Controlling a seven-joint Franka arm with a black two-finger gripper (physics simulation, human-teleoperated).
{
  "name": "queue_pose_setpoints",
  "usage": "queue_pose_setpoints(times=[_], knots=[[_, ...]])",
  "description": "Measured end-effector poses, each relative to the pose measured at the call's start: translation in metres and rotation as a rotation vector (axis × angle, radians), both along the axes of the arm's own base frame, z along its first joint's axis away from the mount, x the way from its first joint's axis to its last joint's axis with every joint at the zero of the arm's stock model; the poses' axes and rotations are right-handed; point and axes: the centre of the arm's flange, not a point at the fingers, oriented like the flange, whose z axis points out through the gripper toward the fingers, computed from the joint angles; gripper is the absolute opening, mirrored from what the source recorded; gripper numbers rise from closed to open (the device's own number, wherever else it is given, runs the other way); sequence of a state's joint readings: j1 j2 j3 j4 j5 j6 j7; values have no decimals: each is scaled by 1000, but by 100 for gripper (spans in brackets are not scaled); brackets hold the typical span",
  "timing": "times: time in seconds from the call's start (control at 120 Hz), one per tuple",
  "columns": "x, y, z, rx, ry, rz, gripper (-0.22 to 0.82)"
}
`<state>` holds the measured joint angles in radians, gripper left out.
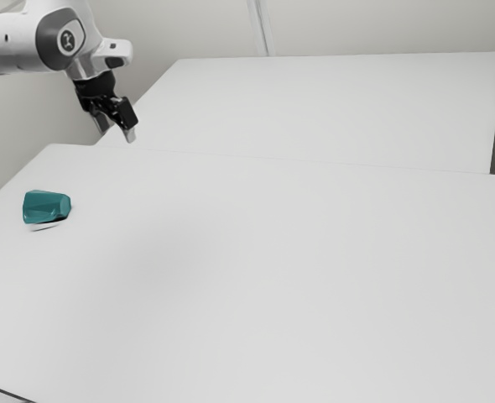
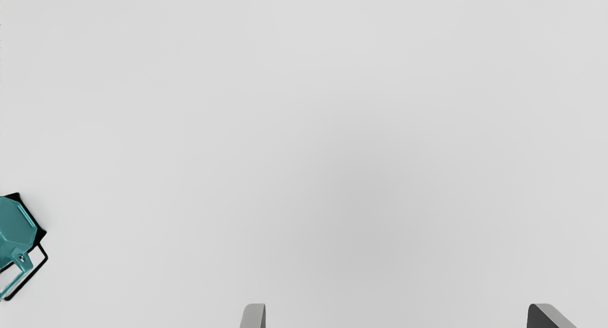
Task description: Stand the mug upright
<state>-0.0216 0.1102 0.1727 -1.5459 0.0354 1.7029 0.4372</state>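
Hanging over the bench (image 1: 273,277), my claw (image 1: 117,133) has its two fingers (image 2: 254,316) spread wide apart, tips angled down toward the pale surface. The teal mug (image 1: 46,206) is tipped over on its side on the bench, near the exterior view's left edge, well apart from me and lower than my fingertips. Its narrower end faces the exterior view's right. From my wrist I catch part of it, off beyond one finger rather than in the gap between the two, the rest cut off by the view's border. I can make out its faceted body and an angular handle (image 2: 23,264) jutting from it, with a black shadow along them. My white arm (image 1: 59,38) reaches in from the exterior view's upper left, high above the mug.
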Motion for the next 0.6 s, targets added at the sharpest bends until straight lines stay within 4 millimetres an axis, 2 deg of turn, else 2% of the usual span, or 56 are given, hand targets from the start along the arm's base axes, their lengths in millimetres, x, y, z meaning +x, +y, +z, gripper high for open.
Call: queue_pose_setpoints(times=[0.1,0.192,0.275,0.4,0.525,0.6], knots=[[1,8,4,4,-21,12,60],[1,35,26,19,-73,48,60],[-2,87,32,19,-95,125,60],[-1,170,15,-6,-98,225,60],[-7,238,-7,-38,-102,283,60],[-8,270,-20,-60,-111,291,60]])
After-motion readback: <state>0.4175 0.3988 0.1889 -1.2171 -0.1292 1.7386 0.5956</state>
